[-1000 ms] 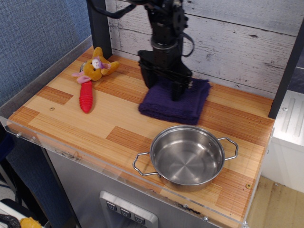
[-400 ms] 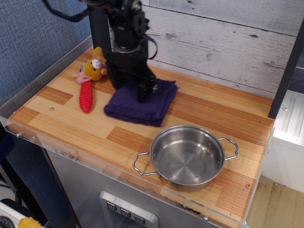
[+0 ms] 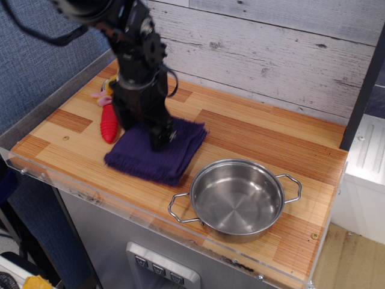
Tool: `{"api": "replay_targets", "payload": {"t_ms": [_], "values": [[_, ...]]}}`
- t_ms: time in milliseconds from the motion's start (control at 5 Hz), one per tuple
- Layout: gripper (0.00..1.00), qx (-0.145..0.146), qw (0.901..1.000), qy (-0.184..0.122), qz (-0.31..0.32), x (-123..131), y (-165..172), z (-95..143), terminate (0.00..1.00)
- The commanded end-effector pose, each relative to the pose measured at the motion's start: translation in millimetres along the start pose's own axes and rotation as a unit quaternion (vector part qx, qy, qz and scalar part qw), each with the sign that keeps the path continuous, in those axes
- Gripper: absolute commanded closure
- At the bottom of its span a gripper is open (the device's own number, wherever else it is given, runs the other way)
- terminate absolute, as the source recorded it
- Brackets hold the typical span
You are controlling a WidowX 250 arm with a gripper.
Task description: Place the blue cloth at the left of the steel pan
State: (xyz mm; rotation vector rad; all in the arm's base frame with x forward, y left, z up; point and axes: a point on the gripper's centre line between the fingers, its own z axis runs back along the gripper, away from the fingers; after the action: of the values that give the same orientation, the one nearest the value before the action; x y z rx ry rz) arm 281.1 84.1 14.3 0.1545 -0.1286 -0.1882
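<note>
- Arm: black throughout, built from chunky, rounded segments stacked one on another, with a matte to slightly glossy finish.
- Cabling: thin black cables loop out from the upper segments, one arcing at the left of the arm and one curving beside the wrist.
- Gripper (image 3: 157,139): black, boxy housing that narrows downward into dark fingers; the image is motion-blurred here, so screws and markings cannot be made out.
</note>
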Motion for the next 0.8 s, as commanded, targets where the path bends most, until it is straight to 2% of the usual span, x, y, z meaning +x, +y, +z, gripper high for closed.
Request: {"api": "replay_targets", "payload": {"t_ms": [0,200,400,600], "values": [[0.00,-0.002,0.9994,0.017,-0.030,-19,-9,2,0.00],[0.00,-0.010,0.9999,0.005,-0.008,-4,-3,11,0.00],[0.00,-0.005,0.9995,-0.023,0.023,15,6,22,0.00],[0.00,-0.007,0.9974,-0.052,0.050,39,17,42,0.00]]}}
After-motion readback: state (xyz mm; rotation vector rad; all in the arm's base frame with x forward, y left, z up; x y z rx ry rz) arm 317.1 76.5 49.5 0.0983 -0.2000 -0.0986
